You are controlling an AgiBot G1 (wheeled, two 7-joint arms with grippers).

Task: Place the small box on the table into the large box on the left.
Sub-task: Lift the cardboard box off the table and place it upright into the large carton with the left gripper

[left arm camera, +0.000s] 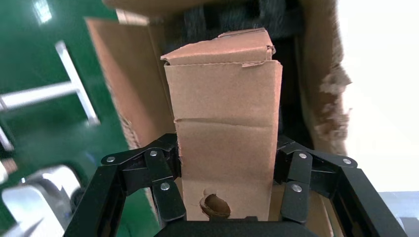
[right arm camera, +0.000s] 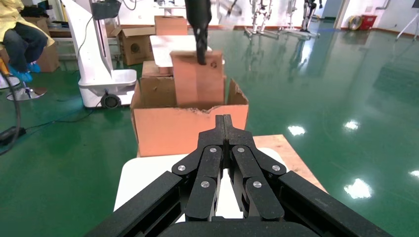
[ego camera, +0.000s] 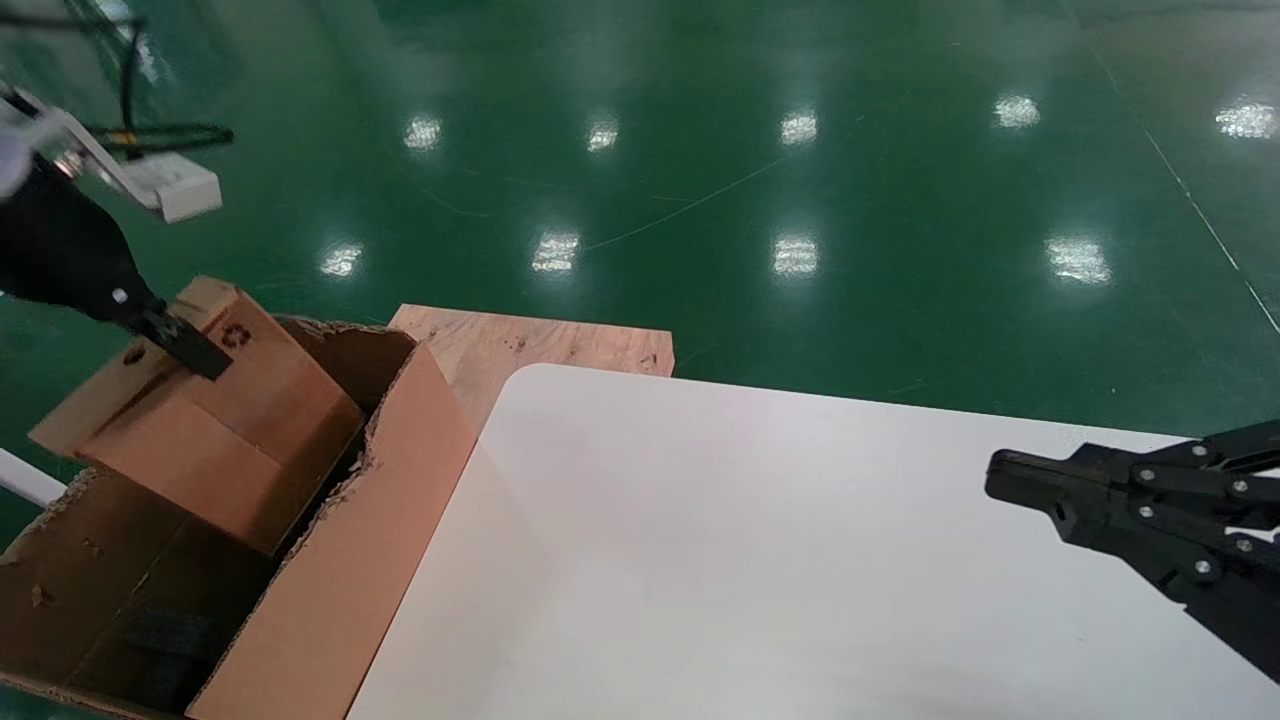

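My left gripper [ego camera: 185, 350] is shut on the upper end of the small box [ego camera: 230, 430], a plain brown box with a round hole and a recycling mark. The small box [left arm camera: 225, 113] hangs tilted, its lower end inside the large box [ego camera: 400, 480] and its upper end above the torn rim. Dark foam [left arm camera: 232, 19] lies on the large box's floor beneath it. At the right side of the white table [ego camera: 750, 560] my right gripper [ego camera: 1000, 480] is shut and empty. From the right wrist view, the small box [right arm camera: 197, 81] stands up out of the large box [right arm camera: 188, 131] beyond my right gripper [right arm camera: 224, 121].
A bare plywood board [ego camera: 520, 345] lies behind the table's far left corner, next to the large box. Glossy green floor surrounds the table. A white robot base [right arm camera: 99, 74] and more cartons [right arm camera: 133, 44] stand far off beyond the large box.
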